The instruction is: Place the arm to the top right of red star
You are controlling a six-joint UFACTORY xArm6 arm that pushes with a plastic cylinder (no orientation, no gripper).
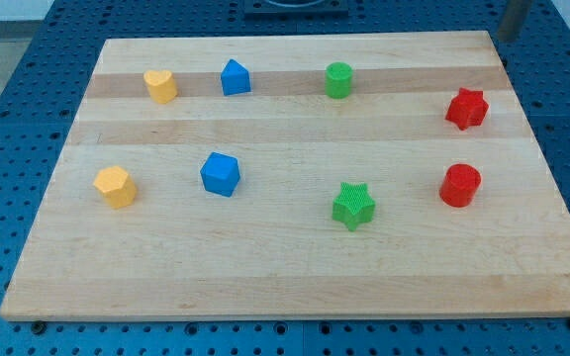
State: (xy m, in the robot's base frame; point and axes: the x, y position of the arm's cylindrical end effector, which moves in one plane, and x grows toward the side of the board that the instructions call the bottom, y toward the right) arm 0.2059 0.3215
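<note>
The red star (466, 108) lies near the right edge of the wooden board (285, 277), in its upper part. My rod comes in at the view's top right. Its tip (507, 37) is at the board's top right corner, up and to the right of the red star and well apart from it. It touches no block. A red cylinder (459, 185) stands below the star.
A green cylinder (338, 80), a blue block (235, 77) and a yellow heart-like block (160, 86) line the top row. A yellow block (116, 186), a blue block (220, 174) and a green star (352, 206) lie lower down.
</note>
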